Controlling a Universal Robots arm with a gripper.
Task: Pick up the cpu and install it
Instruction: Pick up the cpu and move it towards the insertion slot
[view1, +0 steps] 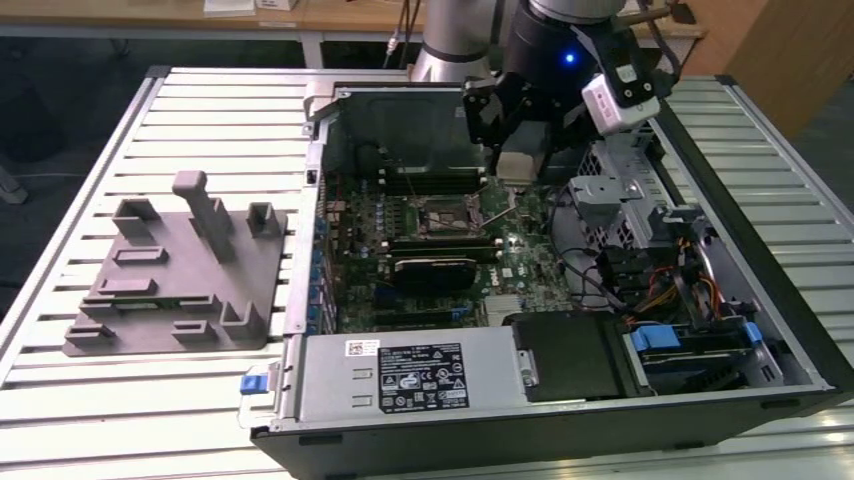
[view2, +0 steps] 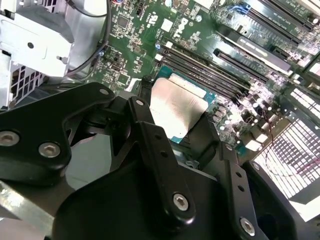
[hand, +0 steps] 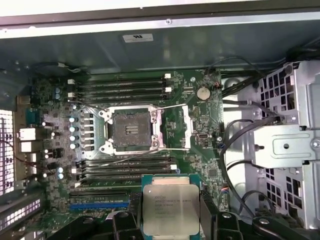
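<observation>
- cpu is up in the air over the board. Your gripper is clamped on it, a finger against each of two opposite edges, silver top facing the wrist cameras.
- step in hand, as I read it: the carry. Pickup looks done, install not yet done. The socket lies open and empty, pin field bare, frame swung aside.
- in the exterior view your gripper hangs between 1 and 2 o'clock from the socket. The grey holder sits well apart, at 9 o'clock from the case.
- what the next move calls for, in my judgement: centre the cpu over that socket, square its edges to the frame, keep it flat. Those pins won't forgive a tilted or sliding touch.
- first wrist view gives you cpu and socket together, so use it for the offset.
- second wrist view gives you the grip itself, with metal top between the fingers.
- exterior view gives you the gripper standing above the board.
</observation>
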